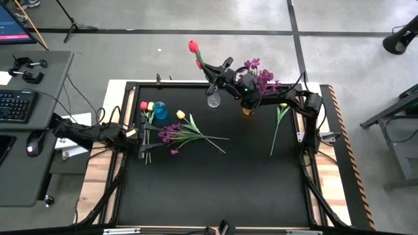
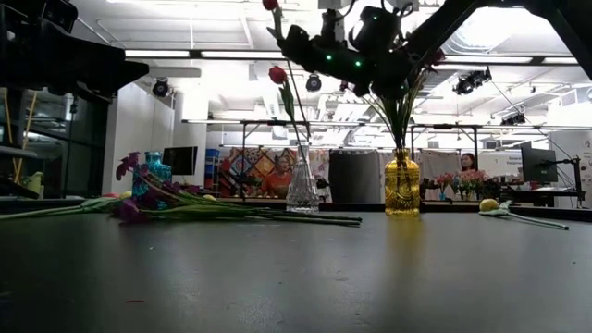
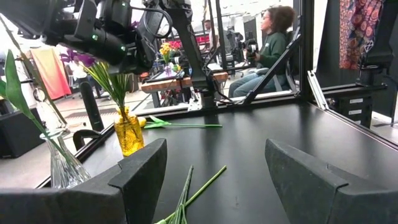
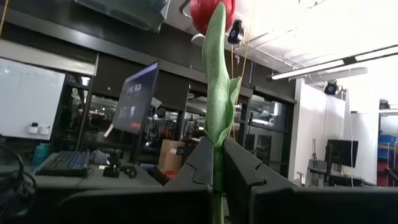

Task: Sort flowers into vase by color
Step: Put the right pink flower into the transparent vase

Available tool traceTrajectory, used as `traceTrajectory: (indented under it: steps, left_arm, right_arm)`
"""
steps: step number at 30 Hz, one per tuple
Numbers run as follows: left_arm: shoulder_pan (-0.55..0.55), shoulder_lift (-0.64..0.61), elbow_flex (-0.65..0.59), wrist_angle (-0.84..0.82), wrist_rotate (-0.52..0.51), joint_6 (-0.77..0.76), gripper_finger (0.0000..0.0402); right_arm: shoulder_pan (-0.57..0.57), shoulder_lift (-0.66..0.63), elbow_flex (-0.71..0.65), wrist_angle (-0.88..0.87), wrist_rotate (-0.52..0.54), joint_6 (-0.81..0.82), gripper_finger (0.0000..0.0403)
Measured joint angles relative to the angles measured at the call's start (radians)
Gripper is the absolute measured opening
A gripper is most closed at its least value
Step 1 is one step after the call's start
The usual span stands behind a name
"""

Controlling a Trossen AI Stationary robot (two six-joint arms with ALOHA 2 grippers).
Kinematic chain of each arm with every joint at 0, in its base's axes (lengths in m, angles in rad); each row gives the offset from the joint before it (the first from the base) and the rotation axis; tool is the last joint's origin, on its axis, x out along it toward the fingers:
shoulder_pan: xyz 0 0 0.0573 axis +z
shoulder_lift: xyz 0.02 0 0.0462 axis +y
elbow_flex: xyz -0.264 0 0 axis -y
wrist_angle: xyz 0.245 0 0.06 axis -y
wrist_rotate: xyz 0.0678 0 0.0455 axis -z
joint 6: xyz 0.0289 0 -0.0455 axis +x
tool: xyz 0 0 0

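Observation:
My right gripper (image 1: 219, 70) is high above the clear glass vase (image 1: 213, 100), shut on a red tulip (image 1: 193, 46). A second red tulip (image 2: 277, 74) stands in that vase (image 2: 302, 190). Purple sprigs (image 1: 258, 73) fill the amber vase (image 1: 247, 109). Beside the blue vase (image 1: 160, 112), red and yellow tulips (image 1: 147, 106), another yellow tulip (image 1: 180, 115) and purple sprigs (image 1: 171, 136) lie flat on the table. One yellow tulip (image 1: 282, 108) lies at the right. My left gripper (image 1: 140, 134) waits open at the table's left edge, just short of those stems (image 3: 186, 199). My right gripper pinches the red tulip's stem and leaf (image 4: 217, 146) between its two fingers, below the bloom (image 4: 211, 12). The fingers come level from the table's right and lie across the stem. The tulip stands nearly upright, its stem running down toward the clear vase's mouth; whether its end is inside, I cannot tell.
The black table is bounded by a metal frame (image 1: 130, 85). The three vases stand in a row near the far edge. A desk with keyboard (image 1: 16, 104) lies beyond the left edge. A seated person (image 3: 273, 43) shows behind the table. The table's near half (image 1: 215, 189) holds nothing.

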Motion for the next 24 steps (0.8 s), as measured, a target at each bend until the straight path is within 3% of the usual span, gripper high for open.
traceTrajectory:
  steps: [7,16,24]
  left_arm:
    - [0.0,0.0,0.0,0.0,0.0,0.0,0.0262]
    - [0.0,0.0,0.0,0.0,0.0,0.0,0.0262]
    - [0.0,0.0,0.0,0.0,0.0,0.0,0.0262]
  right_arm:
    - [0.0,0.01,0.0,-0.001,0.0,0.006,0.0]
    - [-0.01,0.158,0.0,0.294,0.019,0.071,0.0]
    - [-0.016,0.148,0.001,0.308,0.019,0.091,0.0]
